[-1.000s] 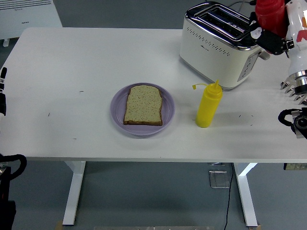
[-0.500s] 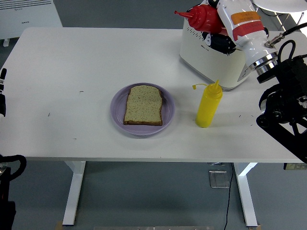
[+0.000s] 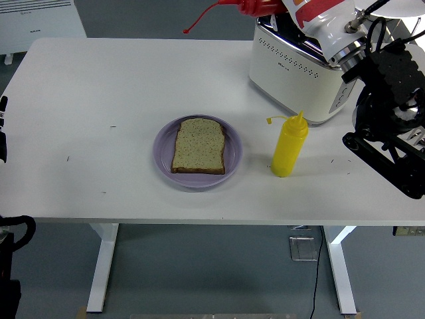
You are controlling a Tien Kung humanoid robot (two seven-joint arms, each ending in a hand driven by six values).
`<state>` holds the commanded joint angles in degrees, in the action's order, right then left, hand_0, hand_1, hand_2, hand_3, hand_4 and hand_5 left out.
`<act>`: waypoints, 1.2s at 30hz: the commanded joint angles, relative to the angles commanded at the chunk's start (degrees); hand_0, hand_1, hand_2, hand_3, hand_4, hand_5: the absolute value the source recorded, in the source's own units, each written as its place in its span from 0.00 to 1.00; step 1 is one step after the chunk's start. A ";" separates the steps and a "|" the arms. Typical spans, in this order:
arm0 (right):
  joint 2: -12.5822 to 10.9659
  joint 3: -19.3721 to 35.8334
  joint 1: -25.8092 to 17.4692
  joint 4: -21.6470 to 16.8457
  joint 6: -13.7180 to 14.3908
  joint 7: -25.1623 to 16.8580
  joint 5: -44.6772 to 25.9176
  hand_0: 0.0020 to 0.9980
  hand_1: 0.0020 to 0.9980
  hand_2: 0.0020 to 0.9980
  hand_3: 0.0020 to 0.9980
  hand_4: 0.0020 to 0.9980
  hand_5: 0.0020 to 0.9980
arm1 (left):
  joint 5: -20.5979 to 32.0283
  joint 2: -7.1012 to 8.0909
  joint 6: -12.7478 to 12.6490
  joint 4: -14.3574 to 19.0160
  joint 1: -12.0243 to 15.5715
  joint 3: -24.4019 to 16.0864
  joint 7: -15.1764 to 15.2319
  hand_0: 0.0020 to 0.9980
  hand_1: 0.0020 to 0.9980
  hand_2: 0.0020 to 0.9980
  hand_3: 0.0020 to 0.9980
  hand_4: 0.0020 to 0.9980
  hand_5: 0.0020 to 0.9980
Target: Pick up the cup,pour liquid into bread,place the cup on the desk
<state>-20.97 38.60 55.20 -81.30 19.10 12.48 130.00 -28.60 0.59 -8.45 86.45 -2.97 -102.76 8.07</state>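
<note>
Above the toaster (image 3: pixel 299 63) the right hand's grip on the red bottle (image 3: pixel 255 6) cannot be told.

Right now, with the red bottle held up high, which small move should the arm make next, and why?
Probably bring the red squeeze bottle forward and down toward the bread slice on the purple plate. Its nozzle, with the cap dangling, points left from the picture's top edge, far beyond the bread, so squeezing now would likely miss.

My right arm (image 3: pixel 385 100) has swung further left and up; the red bottle (image 3: pixel 255 6) now sits at the top edge, nozzle pointing left.
</note>
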 joint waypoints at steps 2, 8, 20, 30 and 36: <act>0.00 -2.33 0.24 1.08 -0.79 -0.05 0.00 0.17 0.25 0.38 0.53 0.46 0.06 | 0.01 -0.04 0.00 -0.01 0.04 0.04 0.00 0.81 0.78 0.79 0.76 0.47 1.00; -0.03 -1.00 0.02 1.98 -0.04 -0.20 0.00 0.18 0.26 0.38 0.53 0.45 0.06 | 0.01 0.01 -0.01 0.03 0.13 0.08 0.00 0.81 0.78 0.79 0.76 0.47 1.00; -1.64 -2.58 1.43 1.89 1.48 -1.27 0.00 0.19 0.26 0.38 0.53 0.45 0.07 | 0.02 0.10 -0.03 0.00 0.32 0.09 0.01 0.81 0.78 0.79 0.76 0.47 1.00; -2.82 -6.02 2.88 2.66 -0.22 -1.58 0.00 0.20 0.27 0.38 0.53 0.43 0.07 | -0.02 0.12 -0.04 0.06 0.19 -0.23 0.04 0.81 0.78 0.79 0.76 0.47 1.00; -2.85 -4.99 4.17 0.86 -0.11 -0.90 0.00 0.21 0.27 0.38 0.53 0.42 0.07 | 0.00 0.16 -0.03 0.01 0.10 -0.22 0.02 0.81 0.78 0.79 0.76 0.47 1.00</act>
<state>-23.82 33.61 59.38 -80.44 18.99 11.58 130.00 -28.60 0.74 -8.48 86.46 -2.87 -102.99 8.09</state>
